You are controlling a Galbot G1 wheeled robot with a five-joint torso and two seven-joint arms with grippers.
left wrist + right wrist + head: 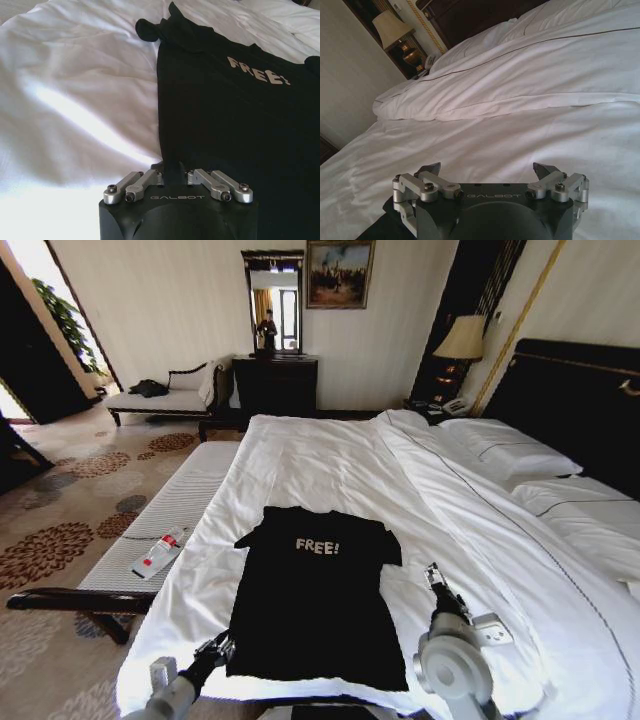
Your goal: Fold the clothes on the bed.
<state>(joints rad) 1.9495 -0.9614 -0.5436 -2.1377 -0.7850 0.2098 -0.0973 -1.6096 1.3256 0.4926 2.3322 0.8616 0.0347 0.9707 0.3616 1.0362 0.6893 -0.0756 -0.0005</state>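
On white bed [330,455], black T-shirt [312,595] flat, lamp [461,340] beyond

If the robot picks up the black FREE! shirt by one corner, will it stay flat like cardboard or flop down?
It will probably flop. The T-shirt lies limp on the bed and its sleeve is rumpled, so the cloth looks soft. It likely weighs little, being one thin layer. The left gripper, with jaws closed on the hem corner, would probably lift only that part while the rest drags along the sheet.

The T-shirt [315,595] lies flat on the bed [330,465] near the side edge by the robot, collar toward the far side. A bottle [160,552] lies on the bench [175,515] along the bed's left edge.
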